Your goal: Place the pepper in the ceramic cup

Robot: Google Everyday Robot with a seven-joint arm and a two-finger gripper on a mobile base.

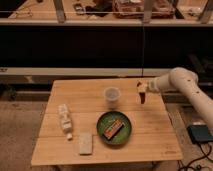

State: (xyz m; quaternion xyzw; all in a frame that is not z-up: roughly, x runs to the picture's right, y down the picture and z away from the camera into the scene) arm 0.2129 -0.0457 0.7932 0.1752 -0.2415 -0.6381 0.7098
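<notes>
The pepper (144,97), small and dark red, hangs from my gripper (142,90), which is shut on it above the right part of the wooden table (150,135). The pale ceramic cup (112,96) stands upright on the table to the left of the gripper, about a cup's width away and a little lower. My white arm reaches in from the right edge of the camera view.
A green plate (126,136) with an orange-brown bar (114,129) on it sits in front of the cup. A white bottle (64,119) lies at the left, with a pale rectangular block (85,143) near the front edge.
</notes>
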